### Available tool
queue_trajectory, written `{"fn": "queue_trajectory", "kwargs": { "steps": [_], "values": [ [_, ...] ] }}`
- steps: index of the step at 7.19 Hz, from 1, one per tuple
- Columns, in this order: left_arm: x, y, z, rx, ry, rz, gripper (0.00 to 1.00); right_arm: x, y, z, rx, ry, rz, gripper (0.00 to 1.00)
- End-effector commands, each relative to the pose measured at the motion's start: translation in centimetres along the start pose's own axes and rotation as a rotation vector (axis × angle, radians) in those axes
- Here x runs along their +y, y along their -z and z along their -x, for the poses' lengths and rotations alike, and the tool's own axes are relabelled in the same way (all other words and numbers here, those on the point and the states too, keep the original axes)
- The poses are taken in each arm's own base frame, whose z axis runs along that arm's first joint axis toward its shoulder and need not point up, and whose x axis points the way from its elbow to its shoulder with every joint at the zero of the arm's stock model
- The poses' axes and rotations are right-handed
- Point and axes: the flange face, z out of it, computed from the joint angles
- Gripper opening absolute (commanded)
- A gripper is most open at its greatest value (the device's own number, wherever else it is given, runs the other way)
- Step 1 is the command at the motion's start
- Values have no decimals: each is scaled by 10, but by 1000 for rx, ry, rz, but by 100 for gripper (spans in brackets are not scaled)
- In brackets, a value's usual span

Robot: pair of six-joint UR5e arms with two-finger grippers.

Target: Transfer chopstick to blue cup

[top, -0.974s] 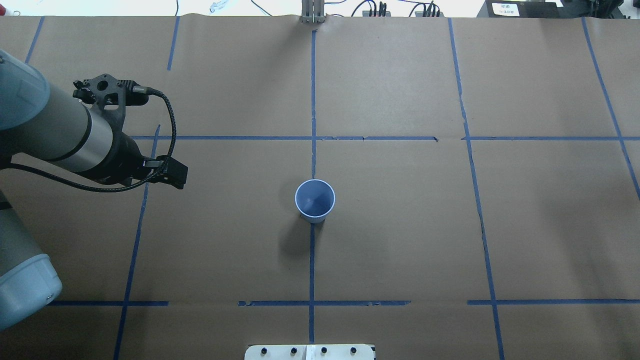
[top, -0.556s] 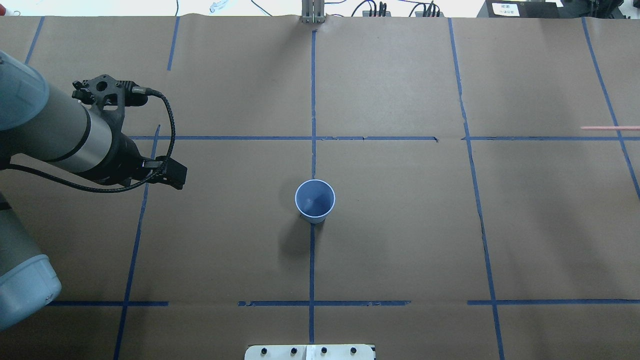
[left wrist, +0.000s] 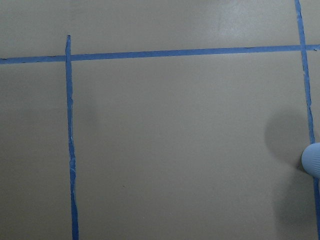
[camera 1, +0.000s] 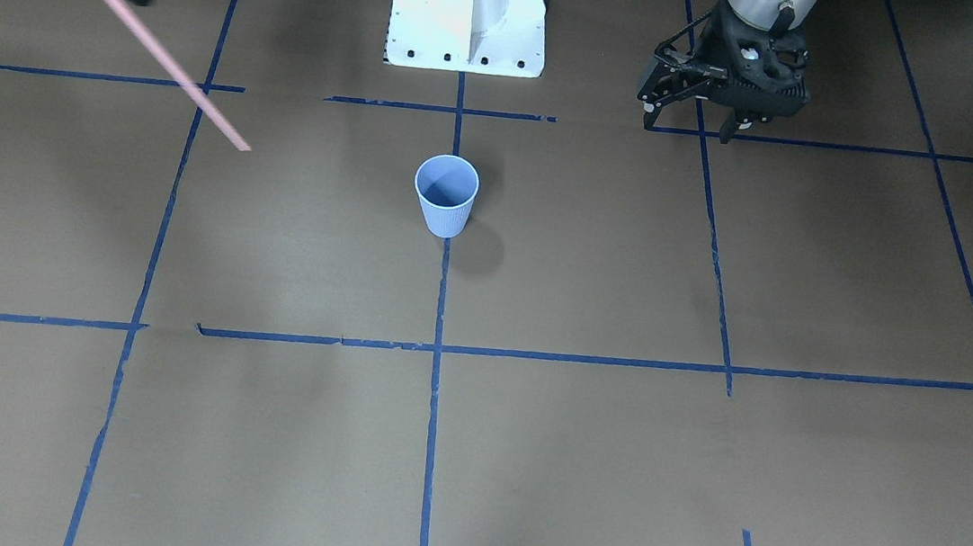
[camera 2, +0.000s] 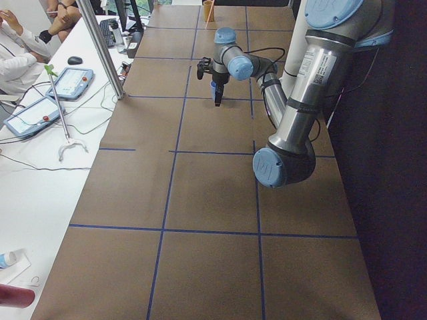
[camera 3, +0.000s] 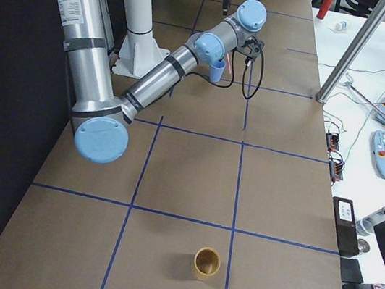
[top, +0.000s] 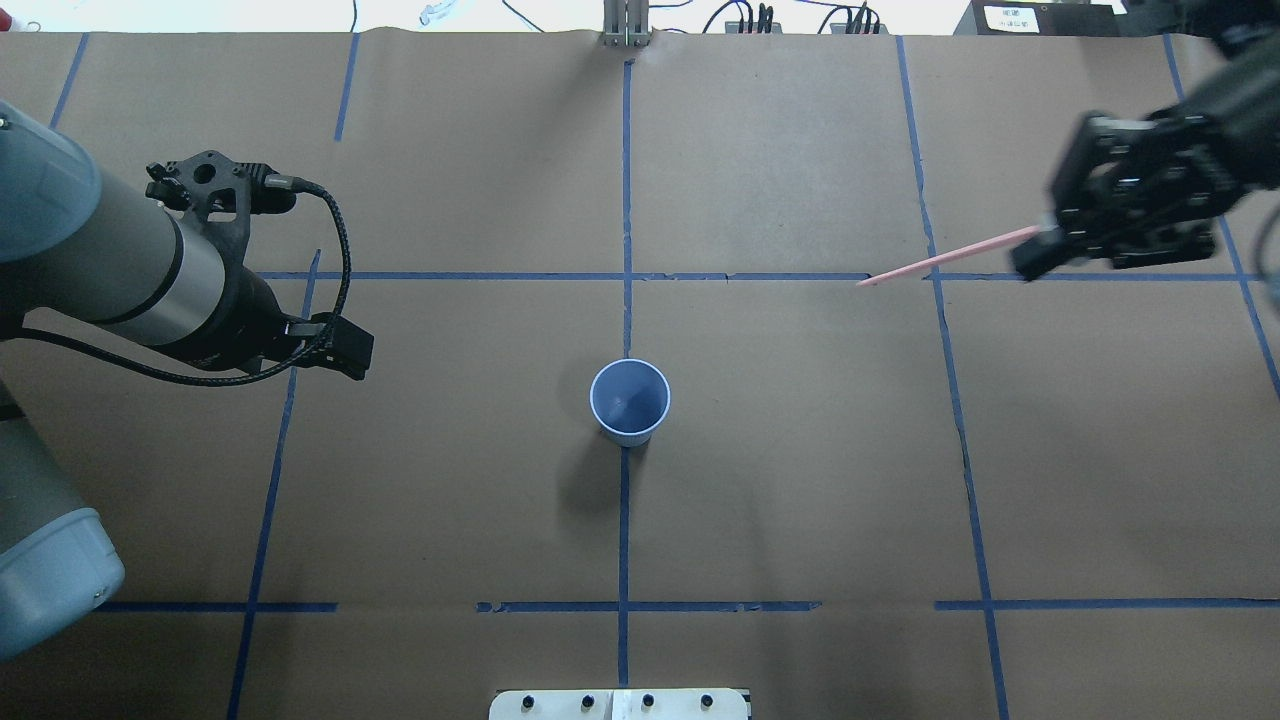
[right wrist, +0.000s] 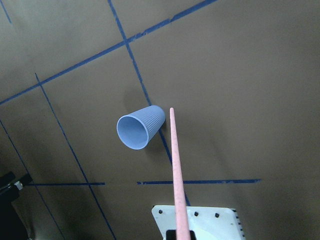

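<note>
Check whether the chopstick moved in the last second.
Yes. The chopstick came in leftward from the right edge; its tip now lies past the vertical tape line.

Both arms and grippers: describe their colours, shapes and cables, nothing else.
The left arm is a grey tube with pale-blue joint caps and a silver band; a black braided cable loops beside its black left gripper. The right gripper is black, with open-frame linkages.

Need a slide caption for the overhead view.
Right gripper holds the chopstick aloft, well short of the upright, empty cup.
</note>
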Motion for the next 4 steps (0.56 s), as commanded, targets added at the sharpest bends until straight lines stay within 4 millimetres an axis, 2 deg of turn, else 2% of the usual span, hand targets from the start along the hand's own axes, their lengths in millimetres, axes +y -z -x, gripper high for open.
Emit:
{"fn": "queue_trajectory", "kwargs": {
  "steps": [1, 3, 4],
  "values": [
    [0, -1, 0, -1, 1, 2, 100, 17, -82, 85, 46, -18, 41, 3],
    [0, -1, 0, -1, -1, 2, 100, 37, -136, 102, 86, 12, 90, 2],
    [0, -1, 0, -1, 1, 2, 100, 36, -151, 107, 100, 13, 86, 3]
  ]
}}
